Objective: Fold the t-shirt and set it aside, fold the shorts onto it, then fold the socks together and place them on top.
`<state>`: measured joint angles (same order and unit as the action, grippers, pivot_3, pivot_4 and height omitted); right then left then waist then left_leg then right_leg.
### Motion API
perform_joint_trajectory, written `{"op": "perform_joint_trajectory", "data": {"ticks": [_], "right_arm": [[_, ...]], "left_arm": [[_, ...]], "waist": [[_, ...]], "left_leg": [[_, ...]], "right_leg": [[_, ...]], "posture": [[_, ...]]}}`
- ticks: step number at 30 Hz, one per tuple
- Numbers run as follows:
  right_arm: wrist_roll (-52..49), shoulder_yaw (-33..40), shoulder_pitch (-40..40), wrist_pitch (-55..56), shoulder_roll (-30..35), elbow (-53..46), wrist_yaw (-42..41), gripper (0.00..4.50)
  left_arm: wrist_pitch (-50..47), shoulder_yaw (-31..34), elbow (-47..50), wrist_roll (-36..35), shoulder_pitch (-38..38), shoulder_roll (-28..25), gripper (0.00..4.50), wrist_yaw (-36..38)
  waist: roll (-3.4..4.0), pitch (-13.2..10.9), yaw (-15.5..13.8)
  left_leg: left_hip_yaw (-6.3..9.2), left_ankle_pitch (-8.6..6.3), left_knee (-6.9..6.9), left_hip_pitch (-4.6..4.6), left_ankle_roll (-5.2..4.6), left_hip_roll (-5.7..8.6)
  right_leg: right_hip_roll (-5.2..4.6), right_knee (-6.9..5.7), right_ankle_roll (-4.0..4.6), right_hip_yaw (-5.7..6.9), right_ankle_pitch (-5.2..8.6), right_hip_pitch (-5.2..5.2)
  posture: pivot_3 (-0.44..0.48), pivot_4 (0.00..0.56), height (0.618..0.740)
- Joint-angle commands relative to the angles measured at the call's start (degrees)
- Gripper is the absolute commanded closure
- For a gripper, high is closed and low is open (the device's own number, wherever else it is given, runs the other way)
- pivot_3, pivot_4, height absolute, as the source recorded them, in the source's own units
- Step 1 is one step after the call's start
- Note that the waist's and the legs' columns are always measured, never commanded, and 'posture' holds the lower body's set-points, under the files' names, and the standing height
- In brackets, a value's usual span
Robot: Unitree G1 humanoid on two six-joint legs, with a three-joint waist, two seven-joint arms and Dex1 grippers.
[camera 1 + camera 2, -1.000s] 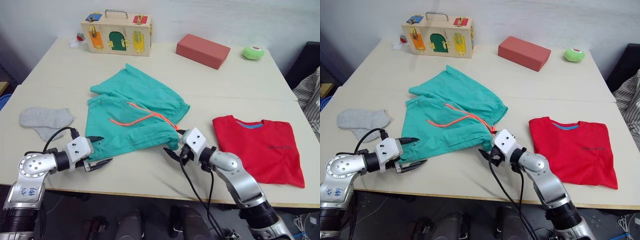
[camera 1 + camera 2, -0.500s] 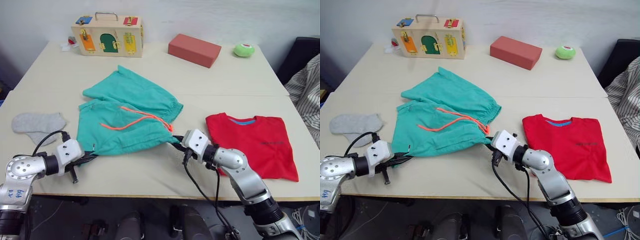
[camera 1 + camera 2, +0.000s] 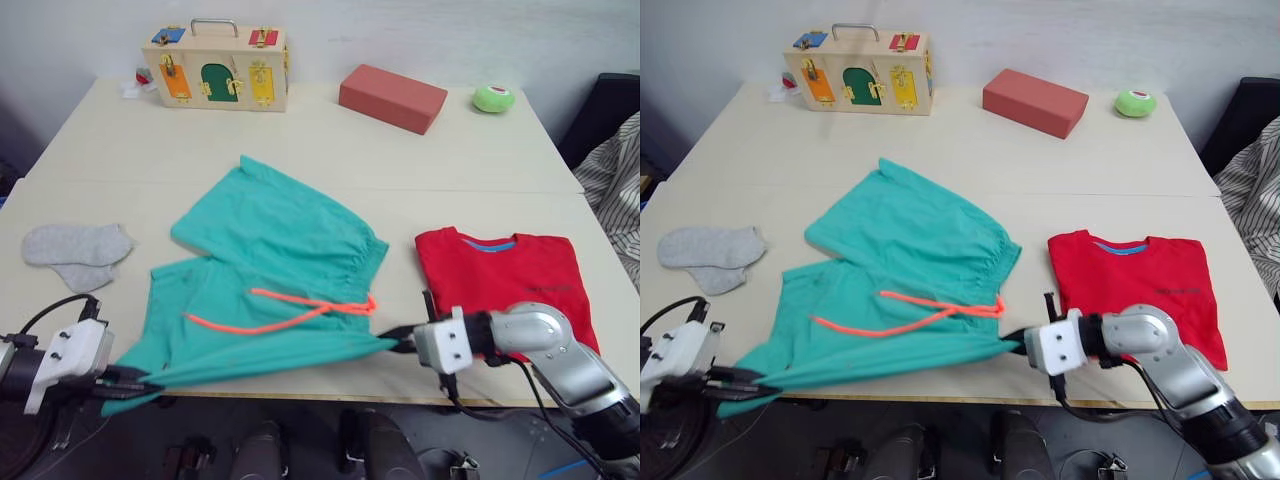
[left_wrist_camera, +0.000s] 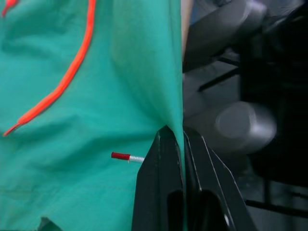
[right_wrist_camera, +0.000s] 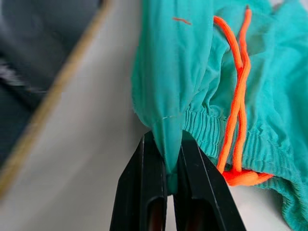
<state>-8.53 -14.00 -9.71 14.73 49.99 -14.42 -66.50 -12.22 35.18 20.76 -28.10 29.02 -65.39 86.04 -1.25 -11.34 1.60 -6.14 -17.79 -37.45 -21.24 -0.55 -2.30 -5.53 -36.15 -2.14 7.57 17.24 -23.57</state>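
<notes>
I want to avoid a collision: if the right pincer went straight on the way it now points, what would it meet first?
The right pincer points toward the robot's left and already grips the teal-green cloth shorts, so it would meet more of that cloth first; depth beyond is unclear.

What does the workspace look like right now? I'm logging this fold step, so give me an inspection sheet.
Surface: two beige tables butted together.
Job's things: shorts stretched over the near edge; t-shirt folded at right; socks at left.
Clutter: wooden latch box, red block, green ball at the far side.
Grippers: left gripper and right gripper each shut on the shorts' near edge.
Cables: black cable by the left wrist.
Surroundings: striped cloth at right.
</notes>
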Motion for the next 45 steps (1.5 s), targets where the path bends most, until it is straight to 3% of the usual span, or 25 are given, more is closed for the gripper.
{"op": "perform_joint_trajectory", "data": {"ticks": [1,4,7,10,13,18,21,25,29,33,37,40,45], "right_arm": [[-0.2,1.7,2.6,-1.0,2.3,-0.9,-1.2,4.47],[-2.0,0.8,6.8,-4.2,3.8,-4.5,-2.8,4.47],[-5.8,2.0,10.2,-7.6,4.8,-8.1,-3.2,4.47],[-10.2,4.6,12.6,-11.7,4.7,-10.7,-1.9,4.47],[-15.1,7.8,14.2,-17.1,3.9,-13.4,0.4,4.47],[-21.9,12.2,16.9,-23.8,2.2,-18.1,4.6,4.47],[-23.8,14.1,17.6,-26.7,1.1,-19.7,7.5,4.47],[-26.3,16.0,18.3,-31.2,-1.1,-21.8,12.4,4.47],[-25.6,15.6,17.2,-34.6,-3.8,-22.9,17.7,4.47],[-23.8,14.3,13.3,-39.2,-9.7,-21.7,26.9,4.47],[-19.3,14.2,10.6,-41.7,-11.1,-18.1,30.9,4.47],[-20.5,15.7,9.6,-43.4,-12.6,-16.6,32.2,4.47],[-17.0,12.1,8.6,-44.3,-14.4,-14.8,33.3,4.47]], "left_arm": [[-3.6,6.3,2.4,2.4,5.8,-1.3,4.50,5.7],[-6.6,6.6,4.0,1.7,7.0,-2.9,4.50,5.2],[-7.2,3.3,1.7,0.1,1.0,-6.2,4.50,2.9],[-7.1,-4.7,-3.6,-2.0,-12.2,-9.7,4.50,-0.3],[-4.6,-17.9,-13.4,1.3,-33.2,-10.0,4.50,-1.2],[6.1,-38.3,-38.2,14.9,-72.8,2.5,4.50,2.1],[15.1,-43.9,-53.8,20.8,-87.3,10.3,4.50,1.3],[27.7,-49.5,-75.4,29.5,-102.5,19.7,4.50,-5.0],[33.5,-51.1,-87.6,34.5,-109.3,25.0,4.50,-11.2],[34.7,-51.5,-94.0,39.2,-112.7,29.5,4.50,-22.7],[35.0,-50.6,-96.5,41.8,-113.6,32.9,4.50,-33.1],[35.0,-50.4,-97.4,43.3,-113.2,34.9,4.50,-37.1],[31.9,-50.6,-98.6,46.0,-112.0,37.1,4.50,-40.9]], "waist": [[0.04,0.0,-0.1],[0.05,0.0,-0.5],[0.06,0.0,-1.6],[0.12,-0.1,-2.6],[0.18,-0.1,-3.1],[0.16,-0.1,-4.1],[0.06,-0.1,-4.3],[-0.18,-0.2,-3.7],[-0.20,-0.2,-2.7],[-0.27,-0.2,-2.2],[-0.31,-0.2,-2.2],[-0.32,-0.2,-2.3],[-0.32,-0.2,-2.2]], "left_leg": [[-0.01,0.02,0.02,0.01,0.05,-0.03],[0.02,0.05,0.07,0.01,0.11,-0.10],[0.05,0.05,0.02,0.00,0.13,-0.15],[0.04,0.04,-0.04,-0.02,0.13,-0.16],[-0.04,0.08,-0.02,-0.04,0.13,-0.18],[-0.11,0.18,-0.05,-0.11,0.10,-0.15],[-0.34,0.27,-0.46,-0.26,0.38,-0.28],[-0.73,0.07,-0.69,-0.30,0.15,-0.34],[-0.83,-0.06,-0.72,-0.31,-0.06,-0.31],[-0.90,-0.07,-0.73,-0.31,-0.05,-0.40],[-0.85,-0.02,-0.75,-0.33,0.02,-0.42],[-0.89,-0.04,-0.78,-0.33,-0.01,-0.39],[-0.95,-0.03,-0.77,-0.36,0.00,-0.39]], "right_leg": [[0.03,0.01,0.00,-0.01,0.00,-0.01],[0.12,0.00,0.04,0.01,0.02,-0.03],[0.15,0.01,0.08,0.02,0.03,-0.03],[0.16,0.14,0.15,0.02,-0.02,0.01],[0.17,0.18,0.18,-0.01,-0.05,-0.01],[0.30,0.05,0.13,0.01,-0.19,-0.04],[0.90,-0.07,0.07,-0.02,-0.23,-0.13],[1.00,-0.02,-0.13,-0.03,-0.33,-0.19],[0.94,0.23,-0.32,-0.19,-0.44,-0.19],[0.84,0.18,-0.34,-0.36,-0.45,-0.28],[0.81,0.08,-0.33,-0.75,-0.45,-0.33],[0.82,0.06,-0.33,-0.84,-0.45,-0.33],[0.90,0.06,-0.33,-0.85,-0.45,-0.39]], "posture": [[0.000,0.150,0.740],[0.000,0.150,0.740],[0.000,0.150,0.740],[0.000,0.150,0.740],[0.000,0.150,0.740],[0.000,0.150,0.740],[0.000,0.150,0.740],[0.000,0.150,0.740],[0.000,0.150,0.740],[0.000,0.150,0.740],[0.000,0.150,0.740],[0.000,0.150,0.740],[0.000,0.150,0.740]]}}
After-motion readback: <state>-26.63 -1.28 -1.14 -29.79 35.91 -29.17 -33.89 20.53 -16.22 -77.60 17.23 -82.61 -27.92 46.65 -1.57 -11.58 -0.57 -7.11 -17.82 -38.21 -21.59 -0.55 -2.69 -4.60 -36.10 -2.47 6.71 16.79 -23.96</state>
